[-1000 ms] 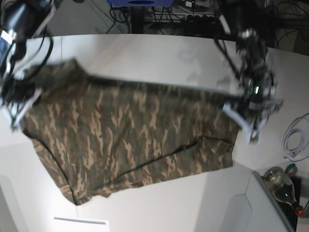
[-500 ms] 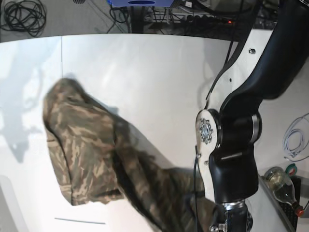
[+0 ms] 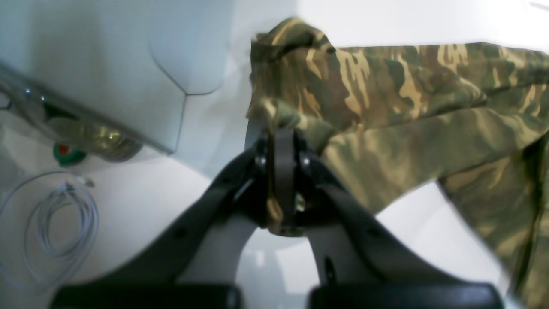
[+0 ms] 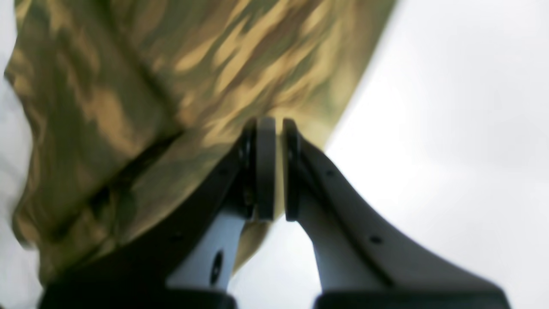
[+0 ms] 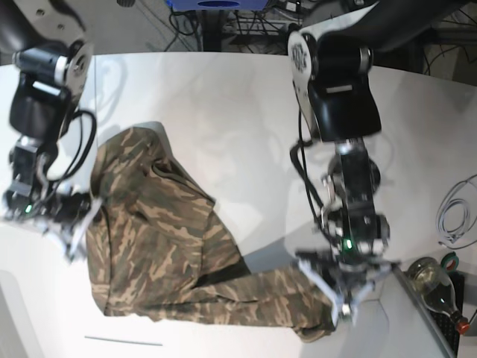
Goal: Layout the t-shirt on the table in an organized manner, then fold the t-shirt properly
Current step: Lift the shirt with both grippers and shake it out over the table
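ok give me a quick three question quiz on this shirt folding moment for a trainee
1. True or false: both pincers are open and clear of the cloth.
2. Multiple choice: what lies off the table edge near the left pincer? A) a coiled white cable B) a pair of scissors C) a red mug
3. Fill in: the t-shirt on the table has a ____ print.

Key:
1. False. The left pincer and the right pincer are each shut on a bit of the t-shirt.
2. A
3. camouflage
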Available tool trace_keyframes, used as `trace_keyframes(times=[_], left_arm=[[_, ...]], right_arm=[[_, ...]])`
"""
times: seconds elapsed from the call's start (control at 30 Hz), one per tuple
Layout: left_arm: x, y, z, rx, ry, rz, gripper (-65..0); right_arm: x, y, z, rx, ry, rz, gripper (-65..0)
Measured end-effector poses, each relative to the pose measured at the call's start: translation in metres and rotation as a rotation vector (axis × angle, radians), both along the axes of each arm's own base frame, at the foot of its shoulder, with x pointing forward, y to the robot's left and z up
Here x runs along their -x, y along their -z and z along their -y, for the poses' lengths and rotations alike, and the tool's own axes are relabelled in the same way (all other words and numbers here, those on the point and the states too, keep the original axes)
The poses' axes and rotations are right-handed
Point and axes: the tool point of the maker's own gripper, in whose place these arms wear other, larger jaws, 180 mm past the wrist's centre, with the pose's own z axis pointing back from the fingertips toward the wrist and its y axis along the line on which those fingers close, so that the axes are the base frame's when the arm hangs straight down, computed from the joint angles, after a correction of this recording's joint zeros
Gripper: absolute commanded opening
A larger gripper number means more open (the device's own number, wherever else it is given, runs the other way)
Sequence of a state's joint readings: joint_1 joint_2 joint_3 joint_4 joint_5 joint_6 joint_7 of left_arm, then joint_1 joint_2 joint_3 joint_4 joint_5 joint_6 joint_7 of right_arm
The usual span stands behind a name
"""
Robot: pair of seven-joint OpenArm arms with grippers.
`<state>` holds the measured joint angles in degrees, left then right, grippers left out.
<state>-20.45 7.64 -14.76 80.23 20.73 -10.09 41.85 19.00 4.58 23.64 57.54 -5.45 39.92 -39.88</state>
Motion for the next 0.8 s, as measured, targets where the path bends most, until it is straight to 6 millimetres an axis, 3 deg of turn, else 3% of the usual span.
trace_keyframes(times=[0.07,0.1,0.27,0.3,0.37,0.43,0.6,0.73,0.8], left_arm=[[0.029,0.036,0.0,0.001,-0.002,-0.119,-65.0],[0.036,0.043,-0.002,-0.004,-0.005,-0.135,-65.0],[0.037,0.012,-0.009,-0.026,-0.016,-0.012,-65.0],[0.044,0.013,-0.011,-0.031,-0.019,-0.011,-65.0],[0.069,0.035,-0.015,-0.04,-0.026,-0.083,-65.0],[0.089,0.048,-0.022,-0.059,-0.035,-0.132,-65.0],[0.101,0.028,-0.031,-0.101,-0.032,-0.067,-65.0],[0.141,0.058,-0.039,-0.12,-0.027,-0.173,-65.0],[0.153,0.063,-0.046,-0.136,-0.039,-0.195,-65.0]], right_arm=[[0.039,0.032,-0.017,-0.013,-0.021,-0.123,-62.3],[0.036,0.031,-0.025,-0.058,-0.006,-0.087,-62.3],[0.035,0.03,-0.042,-0.083,-0.015,-0.074,-62.3],[0.044,0.036,-0.044,-0.084,-0.017,-0.094,-62.3],[0.052,0.04,-0.049,-0.14,0.014,-0.065,-62.3],[0.056,0.042,-0.047,-0.132,0.009,-0.078,-62.3],[0.065,0.045,-0.034,-0.139,0.014,-0.052,-62.4],[0.075,0.047,-0.007,-0.112,0.035,-0.04,-62.4],[0.08,0.048,0.007,-0.086,0.038,-0.045,-62.4]])
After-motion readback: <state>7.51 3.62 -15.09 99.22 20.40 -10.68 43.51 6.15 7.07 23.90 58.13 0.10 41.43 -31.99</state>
